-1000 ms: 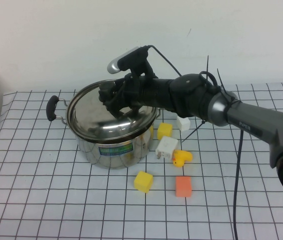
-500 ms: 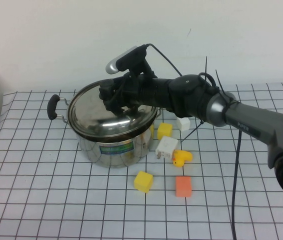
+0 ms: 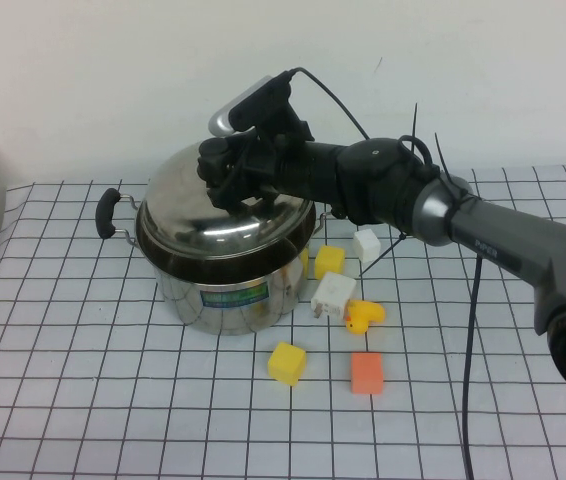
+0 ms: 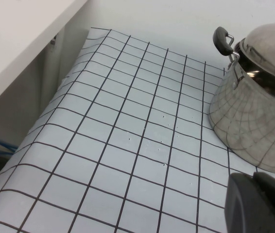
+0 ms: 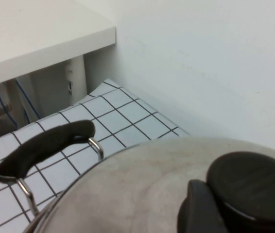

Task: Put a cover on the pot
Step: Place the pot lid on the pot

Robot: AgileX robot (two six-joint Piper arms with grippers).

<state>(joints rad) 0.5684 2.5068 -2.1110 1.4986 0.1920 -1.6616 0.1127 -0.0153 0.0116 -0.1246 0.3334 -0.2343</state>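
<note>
The pot (image 3: 226, 278) stands at the back-left of the checked surface (image 3: 113, 400), blue-green label facing us, one black side handle (image 3: 106, 213) sticking out on its left. The domed steel lid (image 3: 218, 215) sits over its mouth, though it looks slightly tilted, maybe not fully seated on the rim. The right hand (image 3: 225, 172) is right on top of it, its fingers closed around the black knob (image 5: 251, 182); from the wrist camera you see one dark finger (image 5: 200, 206) pressed against that knob.

So this is the placing step, near its end by my reckoning. What comes next, I'd say, is easing the lid flat so the edge settles all round, then letting go of the knob and lifting straight up without dragging it askew.

The left hand (image 4: 259, 204) hangs over the surface near the pot's left side; it's closed. Small coloured blocks (image 3: 287, 362) lie scattered beside the pot, out of the way.
</note>
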